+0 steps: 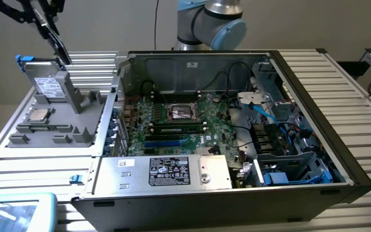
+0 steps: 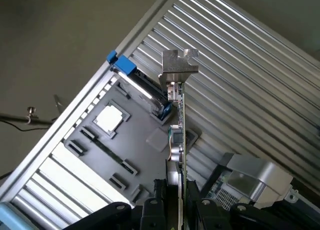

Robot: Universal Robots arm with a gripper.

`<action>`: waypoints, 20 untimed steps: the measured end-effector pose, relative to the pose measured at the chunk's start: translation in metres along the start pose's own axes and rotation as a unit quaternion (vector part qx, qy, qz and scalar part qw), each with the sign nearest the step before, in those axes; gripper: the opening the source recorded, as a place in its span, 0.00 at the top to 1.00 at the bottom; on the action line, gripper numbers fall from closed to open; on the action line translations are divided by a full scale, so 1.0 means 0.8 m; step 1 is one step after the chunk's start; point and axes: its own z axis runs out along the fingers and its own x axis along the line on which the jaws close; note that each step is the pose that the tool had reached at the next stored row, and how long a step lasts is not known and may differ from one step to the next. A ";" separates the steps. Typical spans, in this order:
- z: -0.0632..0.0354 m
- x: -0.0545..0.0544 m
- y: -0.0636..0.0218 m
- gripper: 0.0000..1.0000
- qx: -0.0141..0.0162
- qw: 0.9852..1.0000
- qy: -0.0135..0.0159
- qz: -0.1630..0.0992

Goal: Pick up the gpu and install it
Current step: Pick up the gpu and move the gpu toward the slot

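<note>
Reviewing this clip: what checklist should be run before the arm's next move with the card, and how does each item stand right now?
1. Card clamped between the jaws of the gripper: ok.
2. Card clear of the grey holder: cannot tell; its lower end hangs close above the holder's upright part.
3. Case open, motherboard exposed: ok.
4. Slot free of cables: cannot tell.
5. Silver chip lying flat on the holder: ok.

We see a ribbed metal table (image 1: 340, 87) under even light, a plain pale wall (image 1: 108, 24) behind, and grey floor (image 2: 65, 30).
</note>
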 end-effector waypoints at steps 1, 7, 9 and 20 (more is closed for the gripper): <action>0.000 0.000 0.000 0.73 -0.002 1.000 0.000 -0.008; 0.001 0.000 0.000 0.73 -0.011 0.998 0.003 -0.058; 0.001 0.000 0.000 0.73 -0.014 0.997 0.004 -0.075; 0.003 0.000 0.000 0.73 -0.027 0.985 0.012 -0.169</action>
